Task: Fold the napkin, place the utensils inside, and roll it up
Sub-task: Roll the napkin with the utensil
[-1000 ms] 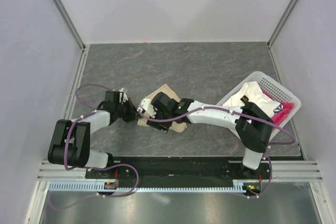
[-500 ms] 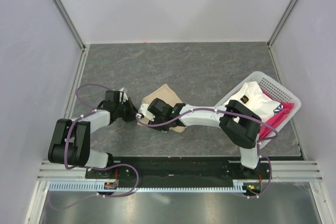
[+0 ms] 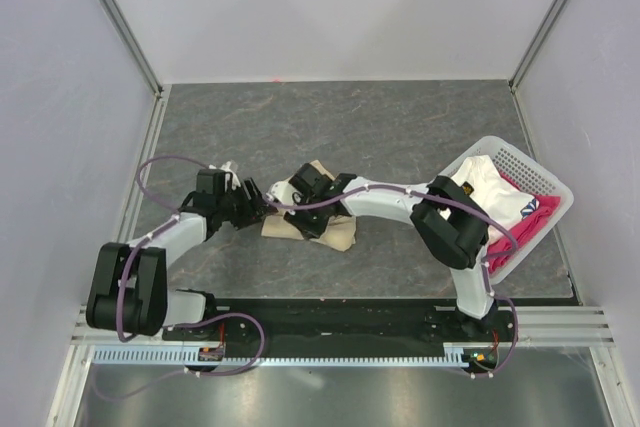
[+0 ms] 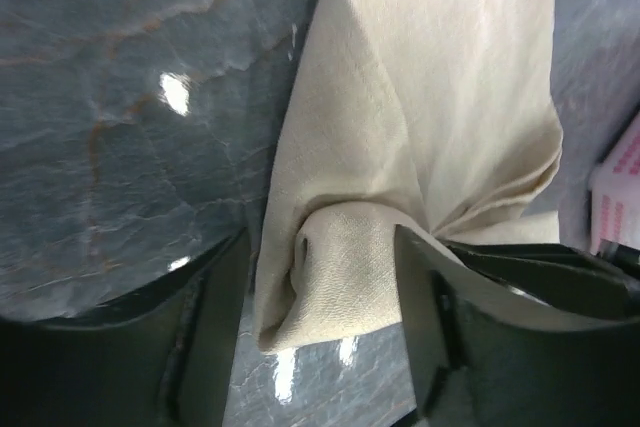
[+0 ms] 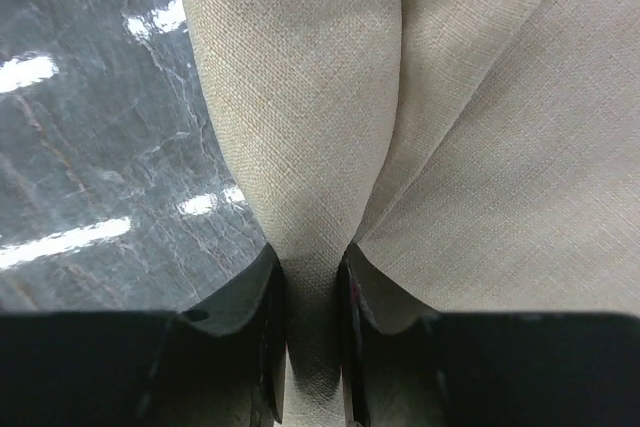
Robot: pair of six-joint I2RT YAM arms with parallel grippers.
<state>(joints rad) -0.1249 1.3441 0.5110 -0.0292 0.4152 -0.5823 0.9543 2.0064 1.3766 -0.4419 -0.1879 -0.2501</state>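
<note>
Overhead, the napkin (image 3: 338, 237) lies bunched on the tabletop (image 3: 420, 127) with both arms on it, so I'd call this the folding step. Left wrist: the left end effector (image 4: 320, 247) stands wide, astride the folded-over corner. Right wrist: the right end effector (image 5: 310, 272) pinches a fold, jaws narrow. Next up, probably, is straightening and folding the napkin.

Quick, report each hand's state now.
Left hand: open, straddling a loose corner of the plain beige-tan cloth napkin.
Right hand: closed, pinching a fold of that napkin.
</note>
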